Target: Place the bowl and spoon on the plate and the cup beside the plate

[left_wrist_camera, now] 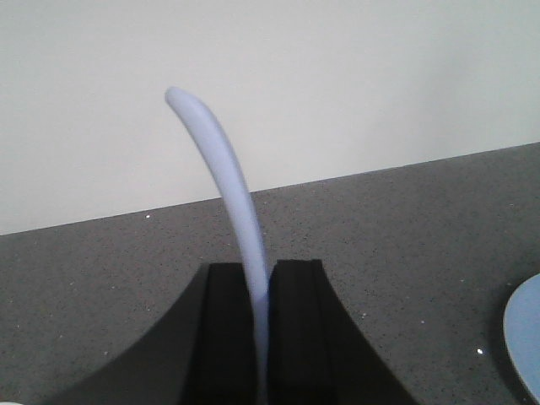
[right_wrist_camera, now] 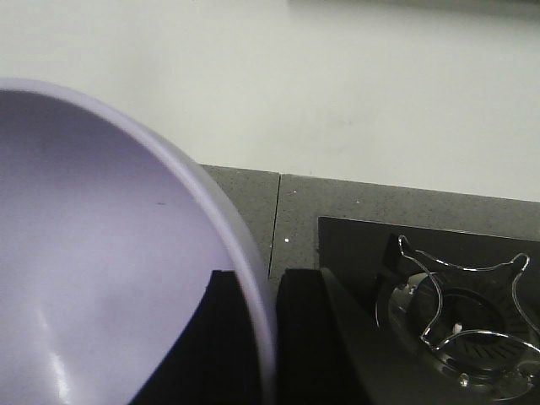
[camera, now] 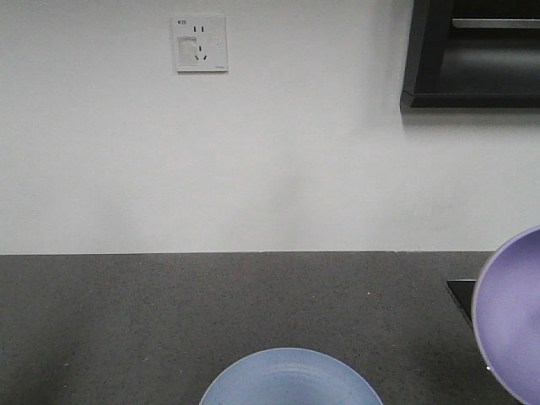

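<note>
My left gripper (left_wrist_camera: 263, 278) is shut on the pale blue-grey spoon (left_wrist_camera: 224, 177), whose curved handle rises up and left from between the fingers. My right gripper (right_wrist_camera: 268, 287) is shut on the rim of the lavender bowl (right_wrist_camera: 93, 261); one finger is inside the bowl, the other outside. In the front view the bowl (camera: 512, 312) hangs tilted at the right edge, above the counter. The light-blue plate (camera: 291, 380) lies on the dark counter at the bottom centre, and its edge (left_wrist_camera: 525, 342) shows in the left wrist view. The cup is almost out of view, with only what looks like a sliver of its white rim at the bottom-left corner of the left wrist view.
A dark speckled counter (camera: 169, 312) runs to a white wall with a socket (camera: 200, 44). A gas hob with a metal pan support (right_wrist_camera: 460, 312) sits at the right. A dark cabinet (camera: 472, 55) hangs at the upper right.
</note>
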You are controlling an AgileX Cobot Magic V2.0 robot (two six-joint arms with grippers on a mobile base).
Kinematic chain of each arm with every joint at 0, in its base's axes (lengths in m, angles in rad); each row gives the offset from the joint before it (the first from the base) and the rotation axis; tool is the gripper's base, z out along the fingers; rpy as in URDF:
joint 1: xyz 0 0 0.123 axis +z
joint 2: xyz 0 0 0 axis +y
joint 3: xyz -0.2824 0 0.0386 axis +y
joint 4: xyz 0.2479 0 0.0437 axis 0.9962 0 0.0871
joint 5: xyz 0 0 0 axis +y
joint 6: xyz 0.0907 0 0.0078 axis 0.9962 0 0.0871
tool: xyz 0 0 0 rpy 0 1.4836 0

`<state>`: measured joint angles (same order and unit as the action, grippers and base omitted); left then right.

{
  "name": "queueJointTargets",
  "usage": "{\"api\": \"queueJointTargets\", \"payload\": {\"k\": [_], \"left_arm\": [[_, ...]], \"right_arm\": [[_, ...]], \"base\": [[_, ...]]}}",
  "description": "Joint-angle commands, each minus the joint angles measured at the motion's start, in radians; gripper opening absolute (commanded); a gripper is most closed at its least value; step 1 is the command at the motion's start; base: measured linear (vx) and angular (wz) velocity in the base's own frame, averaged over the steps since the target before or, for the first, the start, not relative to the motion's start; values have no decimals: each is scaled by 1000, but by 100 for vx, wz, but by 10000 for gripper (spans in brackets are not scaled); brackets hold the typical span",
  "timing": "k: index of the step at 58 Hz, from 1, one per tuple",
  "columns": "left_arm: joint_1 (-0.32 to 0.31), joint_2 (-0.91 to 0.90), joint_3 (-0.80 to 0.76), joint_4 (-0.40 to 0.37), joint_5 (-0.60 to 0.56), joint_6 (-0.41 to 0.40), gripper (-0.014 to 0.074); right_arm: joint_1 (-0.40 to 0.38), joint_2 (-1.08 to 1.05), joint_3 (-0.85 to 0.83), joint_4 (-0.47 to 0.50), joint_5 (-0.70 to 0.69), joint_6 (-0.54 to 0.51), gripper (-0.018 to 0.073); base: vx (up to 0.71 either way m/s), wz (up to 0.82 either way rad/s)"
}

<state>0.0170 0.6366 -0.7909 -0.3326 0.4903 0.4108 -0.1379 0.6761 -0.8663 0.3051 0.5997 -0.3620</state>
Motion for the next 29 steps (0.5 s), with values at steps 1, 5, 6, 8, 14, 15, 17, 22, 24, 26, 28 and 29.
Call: {"api": "queueJointTargets", "payload": {"k": [1,5,6,8,14,15,17,22,24,26,28,29], "left_arm": [[-7,3,-24,-22,-78,-1,1],[-7,3,-24,-22,-78,-1,1],[-7,3,-24,-22,-78,-1,1],[-7,3,-24,-22,-78,-1,1],[-7,3,-24,-22,-78,-1,2],[-7,3,-24,-22,-78,-1,3],[-7,3,-24,-22,-78,-1,3],[-7,3,-24,-22,-78,-1,4],[-7,3,-24,-22,-78,-1,4],[-7,3,-24,-22,-78,-1,4],[-7,3,-24,-22,-78,-1,4],[-7,3,-24,-22,-78,-1,4]], "right_arm": [[-3,-1,-28,15,-86,-7,-9],[-3,-1,-28,15,-86,-7,-9],[-3,-1,-28,15,-86,-7,-9],[-3,-1,-28,15,-86,-7,-9],[-3,-1,-28,15,-86,-7,-9],[-3,-1,-28,15,-86,-7,-9],[-3,-1,-28,15,-86,-7,-9],[-3,-1,-28,15,-86,-7,-9],[-3,-1,-28,15,-86,-7,-9],[-3,-1,-28,15,-86,-7,-9],[-3,-1,-28,15,-86,-7,-9],[-3,-1,-28,15,-86,-7,-9]], "base": [[3,1],[2,1],[1,1],[0,0],[0,0],[0,0],[0,0],[0,0],[0,0],[0,0],[0,0],[0,0]]}}
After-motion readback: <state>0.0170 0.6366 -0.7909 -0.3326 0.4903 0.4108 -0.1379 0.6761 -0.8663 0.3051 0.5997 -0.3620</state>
